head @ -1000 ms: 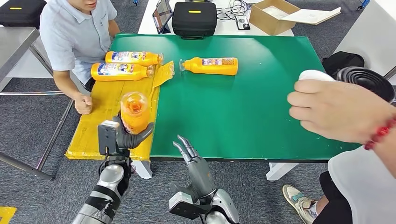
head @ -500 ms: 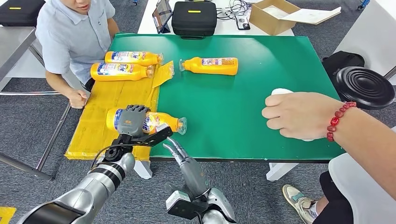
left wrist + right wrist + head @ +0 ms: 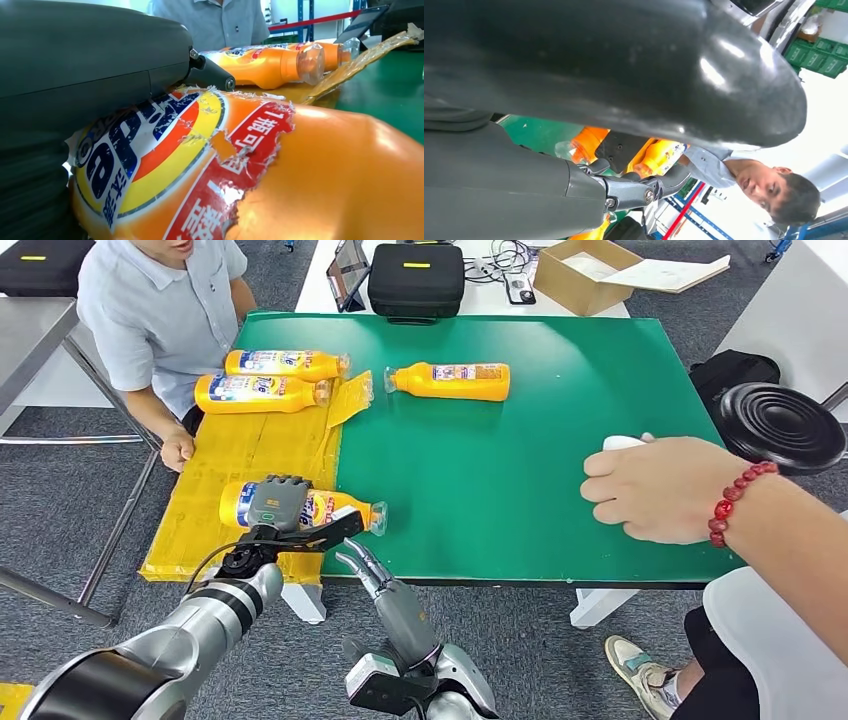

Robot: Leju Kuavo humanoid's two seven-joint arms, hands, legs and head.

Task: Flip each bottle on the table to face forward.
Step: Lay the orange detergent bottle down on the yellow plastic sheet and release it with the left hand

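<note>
Your left robot hand [image 3: 278, 502] grips the near bottle [image 3: 345, 508], lying label-up on the counter's yellow mat [image 3: 235, 455]. Right robot hand [image 3: 368, 565] hangs loose-fingered, holding nothing. The far bottle [image 3: 452, 381] looks unturned.

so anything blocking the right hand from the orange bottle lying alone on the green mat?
Nothing visible does. The right hand hovers at the table's near edge, and bare green mat lies between it and the lone orange plastic bottle. The left hand grips a different bottle off to the side.
</note>
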